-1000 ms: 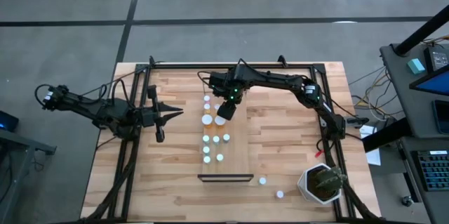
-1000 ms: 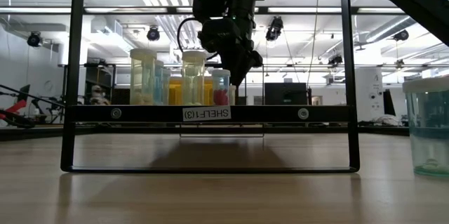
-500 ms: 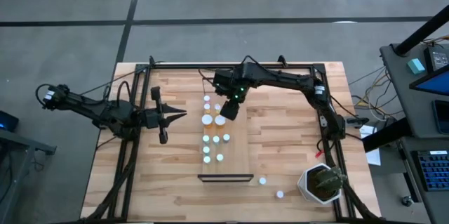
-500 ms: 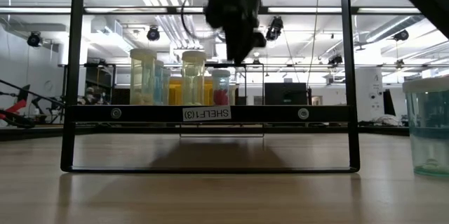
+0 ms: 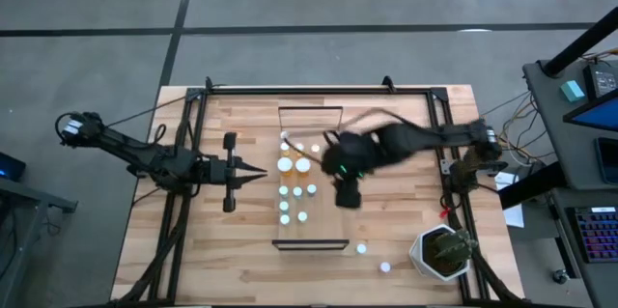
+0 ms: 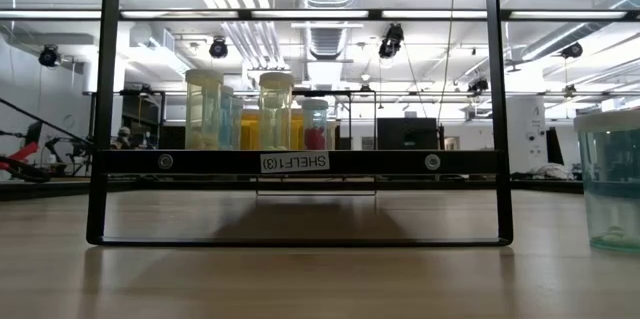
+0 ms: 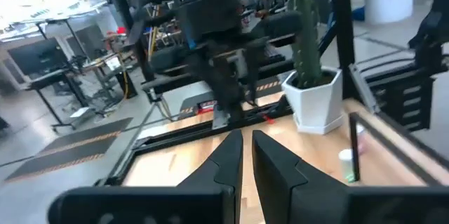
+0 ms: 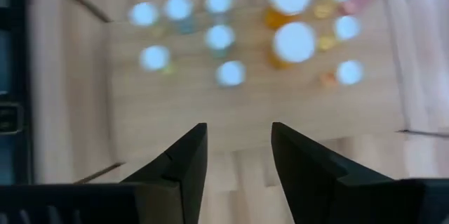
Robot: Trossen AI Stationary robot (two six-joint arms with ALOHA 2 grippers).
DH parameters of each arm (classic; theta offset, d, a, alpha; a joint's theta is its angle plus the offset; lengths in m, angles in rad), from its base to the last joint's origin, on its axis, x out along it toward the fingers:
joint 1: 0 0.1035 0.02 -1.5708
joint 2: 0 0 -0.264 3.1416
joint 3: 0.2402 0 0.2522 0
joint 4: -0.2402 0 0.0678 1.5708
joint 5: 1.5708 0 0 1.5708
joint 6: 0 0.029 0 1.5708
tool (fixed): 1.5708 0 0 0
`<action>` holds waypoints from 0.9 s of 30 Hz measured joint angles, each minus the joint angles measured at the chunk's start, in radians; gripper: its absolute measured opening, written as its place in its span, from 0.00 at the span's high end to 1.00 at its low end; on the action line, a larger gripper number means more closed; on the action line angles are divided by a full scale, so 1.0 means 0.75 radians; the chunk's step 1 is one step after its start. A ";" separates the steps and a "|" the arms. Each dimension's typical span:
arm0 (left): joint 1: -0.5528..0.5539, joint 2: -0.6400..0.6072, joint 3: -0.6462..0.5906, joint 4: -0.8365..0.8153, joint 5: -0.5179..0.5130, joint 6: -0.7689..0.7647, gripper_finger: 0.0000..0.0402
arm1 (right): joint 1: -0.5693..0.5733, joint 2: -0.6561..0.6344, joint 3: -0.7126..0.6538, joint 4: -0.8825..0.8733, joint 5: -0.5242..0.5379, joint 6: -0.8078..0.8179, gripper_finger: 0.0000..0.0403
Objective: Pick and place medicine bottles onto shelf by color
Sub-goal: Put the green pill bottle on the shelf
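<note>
The slatted wooden table (image 5: 406, 240) fills the middle of the high view, with the light-wood shelf (image 5: 323, 226) lying lengthwise on its centre and a dark rail at the near end. The right arm (image 5: 425, 139) reaches in from the right side, blurred, and its gripper (image 5: 348, 195) hangs over the shelf's right edge, beside the bottles. In the right wrist view its two fingers (image 8: 182, 164) stand apart with nothing between them, looking down on the shelf and the white caps. The left arm (image 5: 145, 158) waits over the table's left part, its gripper (image 5: 259, 171) pointing toward the shelf and well short of it; in the left wrist view its fingers (image 7: 228, 164) sit nearly together, empty. A potted cactus (image 5: 442, 250) stands at the near right corner. The medicine bottles (image 5: 294, 184) are grouped on the left and middle of the shelf, two larger ones in the middle of the group, smaller ones beyond them and nearer. Two more small bottles (image 5: 373, 258) rest on the table, near the shelf's near right corner.
</note>
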 joint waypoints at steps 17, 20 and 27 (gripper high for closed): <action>-0.040 -0.013 -0.001 0.061 -0.002 -0.035 0.96 | 0.574 -0.401 -0.761 0.414 0.236 0.440 0.63; -0.040 -0.012 -0.002 0.059 -0.003 -0.035 0.96 | 0.603 -0.395 -0.812 0.413 0.236 0.445 0.58; -0.040 -0.010 -0.001 0.063 -0.004 -0.035 0.96 | 0.649 -0.394 -0.964 0.560 0.236 0.496 0.43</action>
